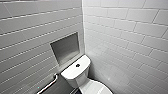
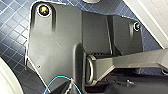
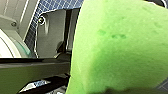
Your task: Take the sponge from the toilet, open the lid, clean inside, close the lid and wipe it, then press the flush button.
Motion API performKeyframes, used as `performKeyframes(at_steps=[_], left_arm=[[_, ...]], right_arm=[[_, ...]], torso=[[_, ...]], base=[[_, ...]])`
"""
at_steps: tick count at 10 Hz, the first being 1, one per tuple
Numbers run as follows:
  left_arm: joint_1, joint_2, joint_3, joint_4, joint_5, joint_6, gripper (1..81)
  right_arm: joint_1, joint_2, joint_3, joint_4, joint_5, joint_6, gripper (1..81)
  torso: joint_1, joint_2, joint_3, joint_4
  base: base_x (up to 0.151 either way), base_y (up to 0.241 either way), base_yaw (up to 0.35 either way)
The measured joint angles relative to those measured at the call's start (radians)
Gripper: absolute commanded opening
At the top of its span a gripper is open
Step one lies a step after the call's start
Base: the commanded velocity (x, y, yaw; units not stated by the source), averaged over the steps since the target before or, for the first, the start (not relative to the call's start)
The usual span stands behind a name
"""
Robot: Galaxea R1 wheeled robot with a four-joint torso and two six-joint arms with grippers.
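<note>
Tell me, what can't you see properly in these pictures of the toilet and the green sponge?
- Head view: the bottom edge cuts off the toilet, so most of the lid is missing.
- Head view: the flush button is too small to show detail.
- Right wrist view: the sponge is so close that its edges run off the picture, and it hides what lies behind.
- Left wrist view: the robot's dark plate hides much of the blue floor.
</note>
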Motion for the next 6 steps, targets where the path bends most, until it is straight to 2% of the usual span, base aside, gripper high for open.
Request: performKeyframes(at_steps=[2, 6], left_arm=[[0.006, 0.0, 0.0, 0.0, 0.004, 0.0, 81.1], [0.005, 0.004, -0.001, 0.0, 0.003, 0.0, 81.1]], right_arm=[[0.0, -0.001, -0.031, 0.0, -0.005, 0.0, 1.0], [0.0, 0.071, -0.14, 0.0, -0.005, -0.005, 1.0]], torso=[[-0.035, 0.053, 0.015, 0.0], [-0.125, 0.193, 0.018, 0.0]], base=[[0.0, 0.0, 0.0], [0.0, 0.0, 0.0]])
